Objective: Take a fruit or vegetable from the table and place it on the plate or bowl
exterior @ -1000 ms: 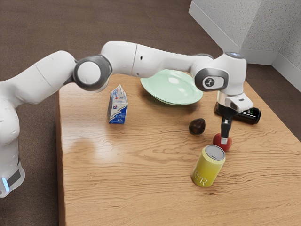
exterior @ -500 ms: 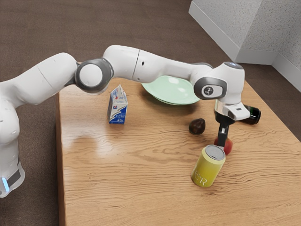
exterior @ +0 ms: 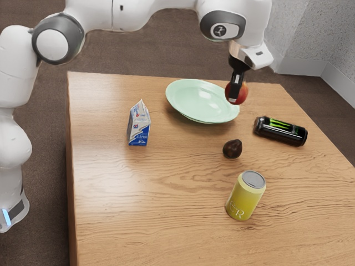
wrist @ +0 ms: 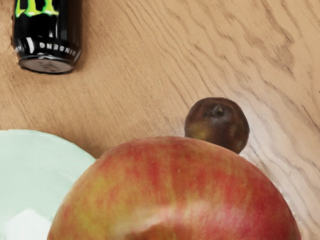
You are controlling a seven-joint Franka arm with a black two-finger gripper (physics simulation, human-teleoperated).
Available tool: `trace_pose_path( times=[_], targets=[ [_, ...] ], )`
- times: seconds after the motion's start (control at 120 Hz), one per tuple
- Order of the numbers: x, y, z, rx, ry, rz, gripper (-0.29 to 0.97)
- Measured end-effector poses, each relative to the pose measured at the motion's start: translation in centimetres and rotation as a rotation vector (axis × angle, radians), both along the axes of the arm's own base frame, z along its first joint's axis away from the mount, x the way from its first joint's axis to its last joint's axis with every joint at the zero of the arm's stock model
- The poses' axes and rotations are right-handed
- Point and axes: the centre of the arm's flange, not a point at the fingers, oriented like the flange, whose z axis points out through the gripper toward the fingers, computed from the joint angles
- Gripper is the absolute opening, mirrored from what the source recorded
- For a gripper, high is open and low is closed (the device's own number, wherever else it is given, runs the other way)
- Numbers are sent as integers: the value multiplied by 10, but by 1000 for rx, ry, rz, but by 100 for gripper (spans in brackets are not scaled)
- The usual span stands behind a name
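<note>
My gripper (exterior: 237, 88) is shut on a red apple (exterior: 237, 94), holding it in the air just over the right rim of the pale green plate (exterior: 194, 100) as the exterior view shows it. In the wrist view the apple (wrist: 175, 195) looms large right under my hand, with the plate's edge (wrist: 30, 170) beside it. A dark brown avocado-like fruit (exterior: 232, 148) lies on the table in front of the plate, also visible past the apple (wrist: 217, 122).
A black energy-drink can (exterior: 280, 131) lies on its side right of the plate, its end showing under the hand (wrist: 47, 35). A yellow can (exterior: 246, 195) stands nearer the front. A small milk carton (exterior: 138, 123) stands left of the plate.
The gripper closed on the apple beside the yellow can, lifted it off the table and carried it up and back to the plate's edge. The arm has risen well above the table.
</note>
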Motion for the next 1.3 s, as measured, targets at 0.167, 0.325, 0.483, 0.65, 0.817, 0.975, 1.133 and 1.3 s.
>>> trace_pose_path(
  times=[0.167, 0.325, 0.483, 0.65, 0.817, 0.975, 1.133, 1.3],
  targets=[
    [-52, 131, -19, -13, 144, 279, 31],
    [-79, 218, -49, -85, 231, 409, 31],
    [-47, 226, -76, -146, 257, 344, 30],
    [-17, 222, -87, -181, 226, 258, 30],
    [3, 211, -94, -198, 175, 176, 30],
    [13, 207, -99, -207, 148, 128, 53],
    [15, 206, -98, -207, 136, 99, 63],
    [6, 102, -49, -141, 108, -29, 67]
  ],
)
